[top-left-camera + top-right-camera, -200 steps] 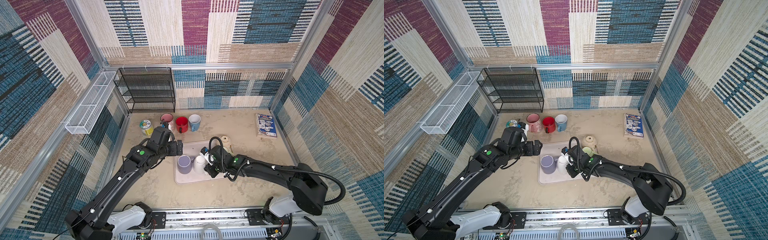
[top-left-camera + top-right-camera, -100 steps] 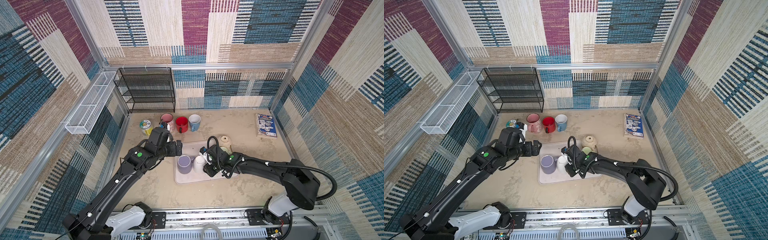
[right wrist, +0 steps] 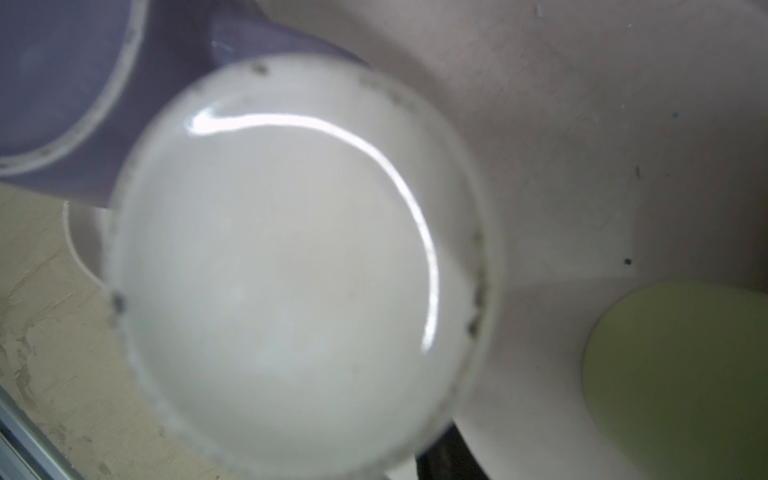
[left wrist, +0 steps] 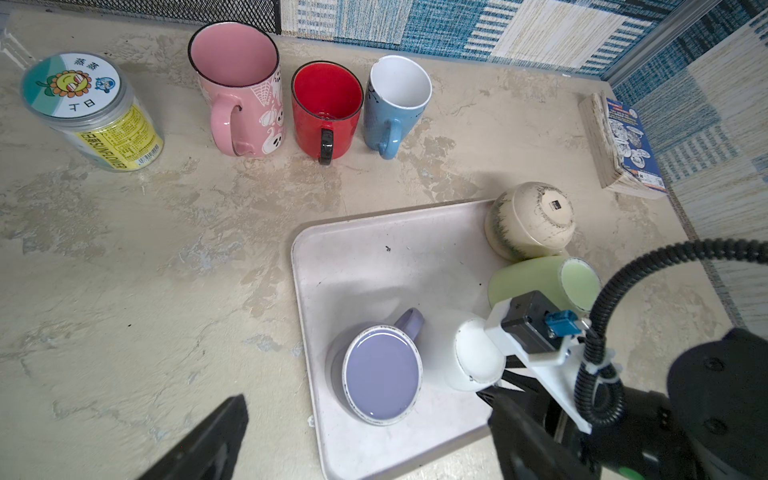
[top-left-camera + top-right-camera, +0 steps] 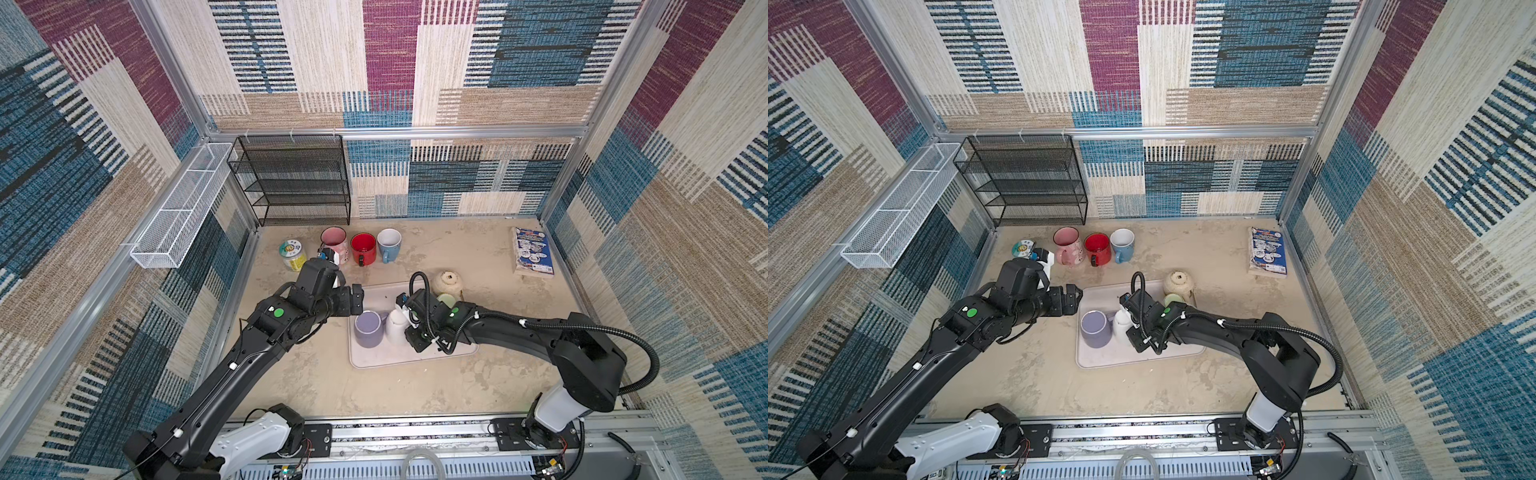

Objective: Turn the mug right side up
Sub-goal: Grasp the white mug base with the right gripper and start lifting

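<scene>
**Right arm, grasp stage.** Upside-down glossy white ceramic mug (image 3: pixel 291 257) sits directly before the right gripper (image 5: pixel 408 332), whose jaws are hidden; grip cannot be told. Just beyond, an inverted lilac mug (image 5: pixel 368 328) stands close: best lift clear of the pale plastic tray (image 5: pixel 386 358) before rotating. Farther, left gripper (image 5: pixel 358 301) gapes empty.

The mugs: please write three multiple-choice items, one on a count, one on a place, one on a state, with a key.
1. How many mugs stand mouth up in the row before the black rack?
A. two
B. three
C. five

2. Where is the white mug?
A. on the rack
B. in that row
C. within the tray, next to the lilac mug

3. How does the lilac mug sit?
A. base up
B. mouth up
C. on its side

Key:
1 B: pink mug, red mug, blue mug.
2 C: it shows beside the lilac handle.
3 A: its flat base faces up.
</scene>
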`<state>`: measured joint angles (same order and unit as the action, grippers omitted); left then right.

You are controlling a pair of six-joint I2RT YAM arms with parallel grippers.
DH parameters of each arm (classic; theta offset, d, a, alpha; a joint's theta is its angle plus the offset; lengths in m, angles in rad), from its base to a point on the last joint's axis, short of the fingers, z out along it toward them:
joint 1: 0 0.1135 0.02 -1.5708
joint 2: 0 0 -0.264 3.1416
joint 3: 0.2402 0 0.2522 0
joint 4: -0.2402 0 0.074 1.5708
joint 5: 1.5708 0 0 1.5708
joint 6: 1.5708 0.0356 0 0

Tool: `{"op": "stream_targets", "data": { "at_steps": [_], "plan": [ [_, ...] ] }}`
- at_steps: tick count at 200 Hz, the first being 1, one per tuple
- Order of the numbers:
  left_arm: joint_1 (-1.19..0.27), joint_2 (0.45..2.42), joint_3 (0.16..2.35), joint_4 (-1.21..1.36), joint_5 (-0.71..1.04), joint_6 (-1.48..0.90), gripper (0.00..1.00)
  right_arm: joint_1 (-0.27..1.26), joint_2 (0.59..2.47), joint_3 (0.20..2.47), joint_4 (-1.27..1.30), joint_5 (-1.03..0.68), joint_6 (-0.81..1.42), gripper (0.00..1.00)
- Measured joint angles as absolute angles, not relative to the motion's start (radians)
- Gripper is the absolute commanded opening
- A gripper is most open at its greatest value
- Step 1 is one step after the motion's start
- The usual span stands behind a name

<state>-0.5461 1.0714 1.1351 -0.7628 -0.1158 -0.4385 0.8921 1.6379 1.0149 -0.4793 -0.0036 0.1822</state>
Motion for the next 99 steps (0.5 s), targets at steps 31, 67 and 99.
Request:
{"op": "stream_targets", "data": {
  "at_steps": [31,67,99],
  "plan": [
    [-0.546,1.068,1.135,-0.763,-0.116,-0.438,0.96,0.912,1.668,1.034,-0.494,0.035,0.182,0.31],
    [-0.546,1.068,1.133,-0.76,-0.116,-0.438,0.96,0.92,1.689,1.049,-0.514,0.062,0.181,0.22],
    [-0.546,1.071,1.131,-0.758,-0.116,-0.438,0.96,0.921,1.692,1.054,-0.522,0.076,0.175,0.17]
  ]
}}
